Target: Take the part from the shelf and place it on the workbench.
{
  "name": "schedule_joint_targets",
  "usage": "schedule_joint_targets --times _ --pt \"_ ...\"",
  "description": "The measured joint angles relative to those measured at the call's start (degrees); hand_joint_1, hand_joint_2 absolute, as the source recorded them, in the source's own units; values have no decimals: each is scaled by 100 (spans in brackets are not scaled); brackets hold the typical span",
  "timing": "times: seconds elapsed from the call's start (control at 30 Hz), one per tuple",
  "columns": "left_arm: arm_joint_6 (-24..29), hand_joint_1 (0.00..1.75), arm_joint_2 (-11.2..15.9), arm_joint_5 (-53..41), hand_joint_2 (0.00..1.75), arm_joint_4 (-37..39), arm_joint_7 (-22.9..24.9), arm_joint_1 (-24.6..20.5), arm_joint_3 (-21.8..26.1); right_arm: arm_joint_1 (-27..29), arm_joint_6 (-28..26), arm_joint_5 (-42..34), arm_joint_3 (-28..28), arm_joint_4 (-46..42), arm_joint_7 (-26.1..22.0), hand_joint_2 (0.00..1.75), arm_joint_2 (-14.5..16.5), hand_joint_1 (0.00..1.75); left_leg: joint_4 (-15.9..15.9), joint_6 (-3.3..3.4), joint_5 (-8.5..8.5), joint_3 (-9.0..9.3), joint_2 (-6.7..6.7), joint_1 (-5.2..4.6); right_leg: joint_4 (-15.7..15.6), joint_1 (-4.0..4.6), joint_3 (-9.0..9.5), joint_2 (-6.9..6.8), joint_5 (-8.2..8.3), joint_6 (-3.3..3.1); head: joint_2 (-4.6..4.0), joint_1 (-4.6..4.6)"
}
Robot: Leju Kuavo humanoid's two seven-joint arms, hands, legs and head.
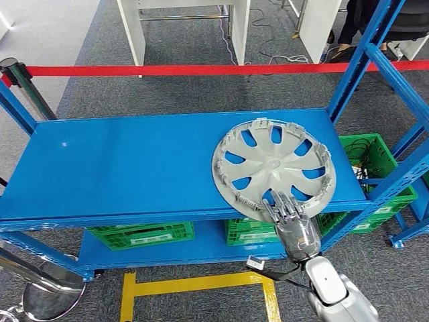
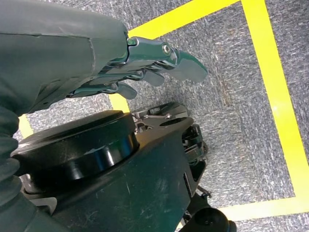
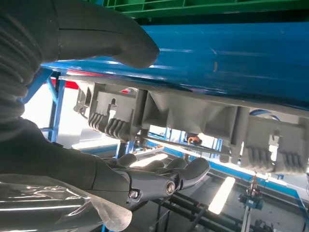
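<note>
Head view has the part, a grey plastic wheel cover (image 1: 273, 168), lying flat on the blue shelf (image 1: 127, 168) right of centre in the frame, its near rim hanging just over the shelf's front edge. The right hand (image 1: 289, 216) comes up from the lower right of the frame with its fingers laid over that near rim; in the right wrist view the fingers (image 3: 189, 170) lie extended along one face of the rim and the thumb (image 3: 109, 41) sits on the far side of the shelf's edge, so the hand brackets rim and edge together. Whether it has actually clamped the cover I cannot tell; it looks like touching, not yet a firm hold. The left hand (image 2: 156, 63) hangs over grey carpet and yellow floor tape (image 2: 276, 87), its fingers straight, close together and holding nothing.

The cover should be light but broad and awkward: thin moulded plastic, fairly stiff at the rim, springier through the spokes, with small clips around the edge that could snap if squeezed. The smooth face is probably slippery. The overhanging rim is the sensible place to take hold, thumb beneath and fingers above, avoiding the clips. Held at one edge, it is likely to droop and swing.
</note>
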Motion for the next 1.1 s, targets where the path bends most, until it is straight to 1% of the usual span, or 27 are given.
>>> schedule_joint_targets --times 0.27,0.43,0.8,0.83,0.87,0.93,0.97,1.0,1.1 --pt "-3 0 0 6 175 0 0 0 0 -29 0 0 3 28 30 175 -2 0 0 0 0 0 0 0 0 0 0 0 0 0 0 -1" --pt "-28 0 0 14 175 0 -8 -1 0 -219 0 2 43 211 75 175 -19 0 0 0 0 0 0 0 0 0 -1 -1 0 0 0 0" --pt "-43 0 0 25 175 0 -26 -2 2 -403 0 4 124 431 72 175 -19 0 0 0 0 -2 0 0 0 0 0 -2 0 0 0 0" --pt "-43 0 0 26 175 0 -26 -2 2 -420 0 4 132 450 65 175 -19 15 0 0 0 -2 0 0 0 0 -1 -2 0 0 0 -1" --pt "-43 0 0 26 175 0 -26 -2 2 -437 0 4 139 470 61 175 -18 48 0 0 0 -2 0 0 0 0 -1 -2 0 0 0 -1" --pt "-44 0 -1 25 175 0 -26 -2 2 -477 0 4 156 513 55 175 -18 134 0 0 0 -2 0 0 0 0 -1 -2 0 0 0 -1" --pt "-44 0 -2 25 175 0 -26 -2 2 -498 0 4 164 539 52 175 -18 163 0 0 0 -2 0 0 0 0 -1 -3 0 0 0 -1" --pt "-45 0 -2 24 175 0 -26 -3 2 -520 0 4 171 565 50 175 -17 175 0 0 0 -2 0 0 0 0 -1 -3 0 0 0 -1" --pt "-47 0 -2 23 175 0 -26 -3 1 -565 0 4 184 624 48 175 -17 175 0 0 0 -2 0 0 0 0 -1 -3 0 0 0 0"
